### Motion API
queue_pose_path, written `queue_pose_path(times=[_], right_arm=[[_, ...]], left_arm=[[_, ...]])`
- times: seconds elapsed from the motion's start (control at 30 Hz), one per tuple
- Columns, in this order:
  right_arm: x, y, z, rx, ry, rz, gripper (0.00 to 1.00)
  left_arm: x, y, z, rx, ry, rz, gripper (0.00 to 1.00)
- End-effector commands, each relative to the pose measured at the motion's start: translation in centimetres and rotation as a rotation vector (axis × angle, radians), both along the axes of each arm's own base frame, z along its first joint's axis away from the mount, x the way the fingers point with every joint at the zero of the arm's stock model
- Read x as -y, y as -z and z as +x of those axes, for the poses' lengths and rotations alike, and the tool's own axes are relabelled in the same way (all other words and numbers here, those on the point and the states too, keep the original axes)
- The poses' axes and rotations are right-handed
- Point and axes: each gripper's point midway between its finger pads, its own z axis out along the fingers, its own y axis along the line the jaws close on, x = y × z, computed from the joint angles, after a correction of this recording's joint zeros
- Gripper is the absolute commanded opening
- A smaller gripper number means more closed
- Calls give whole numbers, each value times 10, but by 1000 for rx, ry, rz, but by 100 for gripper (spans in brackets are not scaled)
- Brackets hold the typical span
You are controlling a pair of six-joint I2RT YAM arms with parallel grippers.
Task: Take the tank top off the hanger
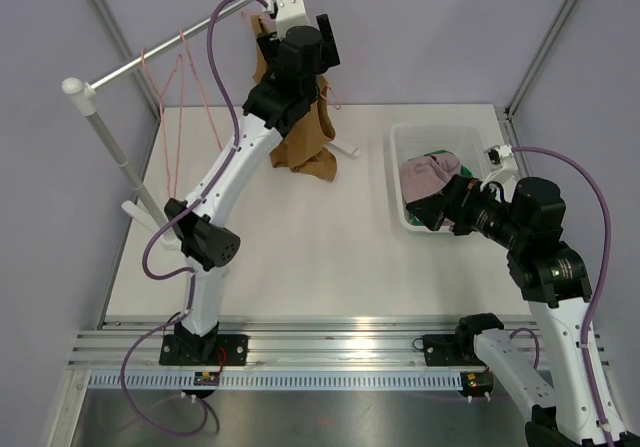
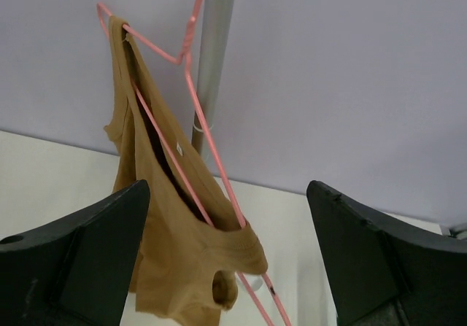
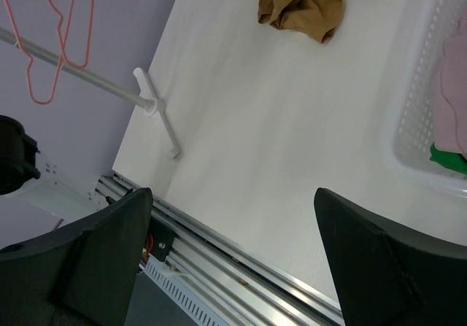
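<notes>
Tank top (image 2: pixel 182 257), brown, hangs from a tilted pink hanger (image 2: pixel 187 78) on a rail (image 1: pixel 150 61) over the far left of the table (image 1: pixel 300 257). One strap is hooked over the hanger's raised end and the lower part lies bunched on the tabletop. The left gripper (image 2: pixel 226 216), raised beside the rail, faces the garment with jaws wide apart, clamped on nothing. The right gripper (image 3: pixel 233 216) hovers over the table's right side, jaws likewise spread and empty, just beside a white basket (image 1: pixel 398 149) of pink and green clothes. Two bare hangers (image 1: pixel 180 97) hang farther left along the rail.
</notes>
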Motion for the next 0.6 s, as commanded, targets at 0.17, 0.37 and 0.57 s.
queue_pose_path(times=[0.17, 0.37, 0.57], right_arm=[[-5, -11, -23, 64, -58, 25, 100], [-3, -9, -18, 54, -50, 7, 100], [-1, -7, -14, 62, -37, -6, 100]], left_arm=[[-23, -16, 39, 124, -81, -81, 90], [-20, -34, 29, 178, -33, -93, 93], [-2, -38, 20, 166, 88, -72, 99]])
